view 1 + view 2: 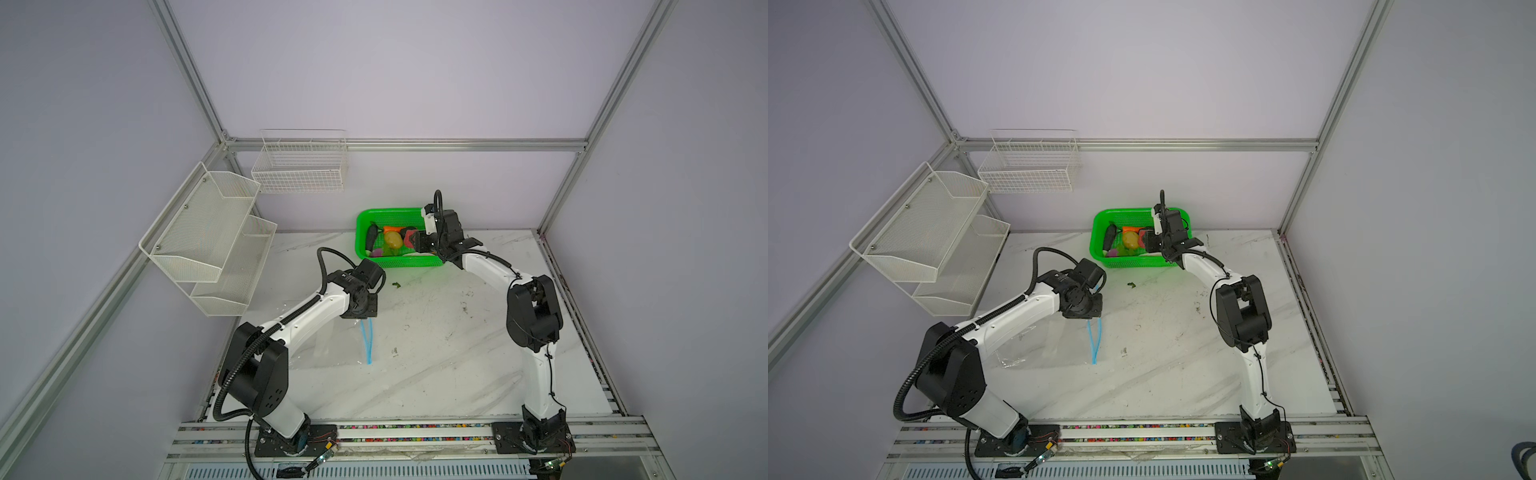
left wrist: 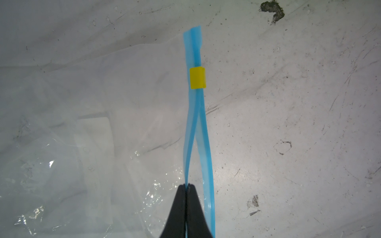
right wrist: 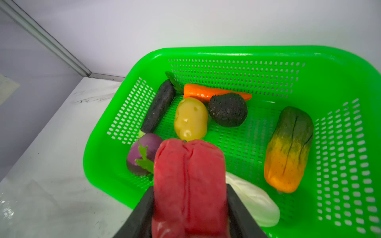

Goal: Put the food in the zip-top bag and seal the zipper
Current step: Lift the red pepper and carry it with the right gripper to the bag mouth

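While the left hand point(image 2: 187, 186) is clenching tight on one lip of the zipper point(image 2: 192, 51), the zip-top bag point(image 1: 328, 345) is lying on the worktop point(image 1: 436, 374) at the left, under that arm. The yellow slider point(image 2: 197, 77) is sitting on the blue strip where its two lips are meeting. At the far middle, the right hand point(image 3: 189, 192) is grasping the red pepper point(image 3: 188, 164) between its fingers over the green basket point(image 3: 226, 53). The potato point(image 3: 190, 118), carrot point(image 3: 198, 91), eggplant point(image 3: 158, 105), purple onion point(image 3: 142, 153) and white radish point(image 3: 253, 197) are lying inside the basket.
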